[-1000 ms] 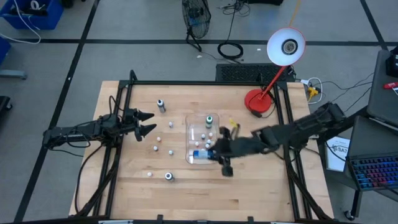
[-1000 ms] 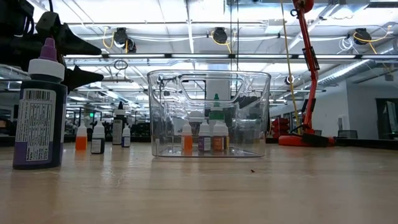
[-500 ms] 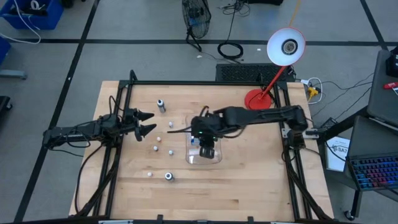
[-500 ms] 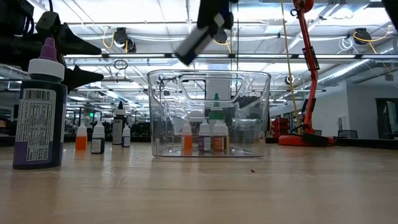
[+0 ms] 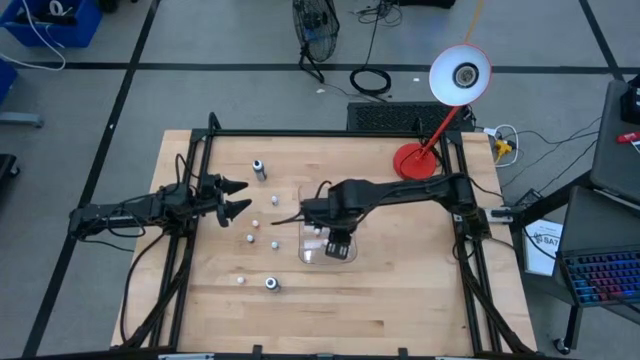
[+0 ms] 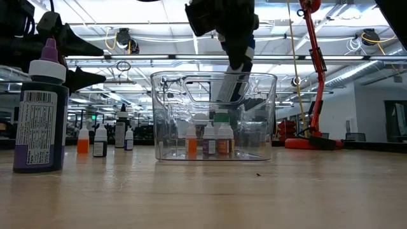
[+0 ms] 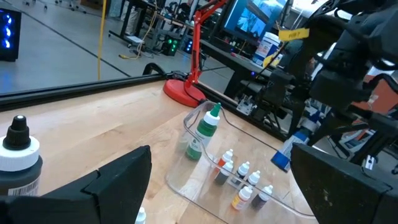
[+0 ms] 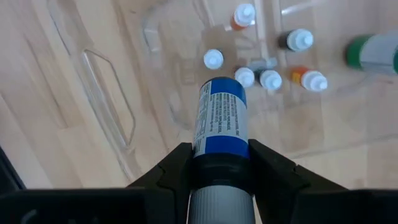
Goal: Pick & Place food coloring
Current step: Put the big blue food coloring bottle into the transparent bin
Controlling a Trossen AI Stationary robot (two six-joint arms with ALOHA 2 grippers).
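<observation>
From above, the right gripper (image 5: 338, 243) hangs over the clear tray (image 5: 305, 252) near the middle of the wooden table (image 5: 400, 300), its arm stretched across from the right side. Small bottles (image 5: 248, 239) stand scattered on the wood to the left of the tray, well apart from that gripper. The left gripper (image 5: 236, 196) waits at the table's left side, its two fingers spread apart and holding nothing. A red lamp (image 5: 430, 130) stands at the far right corner.

From table height, the right gripper (image 6: 232, 57) comes down from above into the open top of the tray (image 6: 166, 114), carrying a blue-labelled bottle (image 6: 245, 48) tilted between its fingers. Inside the tray, several tiny bottles (image 6: 216, 137) stand on the floor directly under it. More tiny bottles (image 6: 98, 140) stand on the table beyond, and a large dark bottle with a purple cap (image 6: 41, 108) stands close to the camera.

The left wrist view looks between its own spread fingers (image 7: 118, 180) toward the tray (image 7: 186, 180), where a green-capped bottle (image 7: 202, 134) and smaller ones (image 7: 242, 183) stand.

The right wrist view shows the fingers (image 8: 168, 171) clamped on the blue-labelled bottle (image 8: 221, 118), which points down at the tray's floor; the white-capped small bottles (image 8: 258, 78) stand just beyond its end.
</observation>
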